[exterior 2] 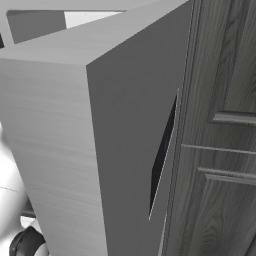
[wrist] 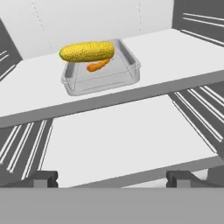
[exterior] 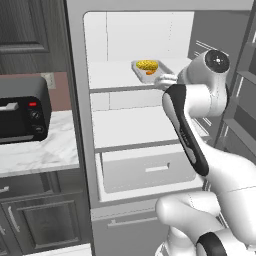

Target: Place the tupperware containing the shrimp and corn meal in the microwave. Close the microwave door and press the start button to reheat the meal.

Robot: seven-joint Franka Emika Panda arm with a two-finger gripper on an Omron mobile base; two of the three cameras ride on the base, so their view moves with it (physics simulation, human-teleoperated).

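Your end effector (wrist: pixel 112 178) stands wide, holding nothing. The tupperware (wrist: pixel 101 70) sits at 12 o'clock, on the upper shelf (wrist: pixel 175 52), long axis crosswise.

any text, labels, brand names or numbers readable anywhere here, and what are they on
None: no readable text in any view.
The toaster oven has a red button and knobs, but no legible markings.
The tupperware, the fridge shelf and the cabinet door carry no lettering.

A kitchen: open fridge (exterior: pixel 145 107), marble counter (exterior: pixel 40 150), toaster oven (exterior: pixel 22 110).
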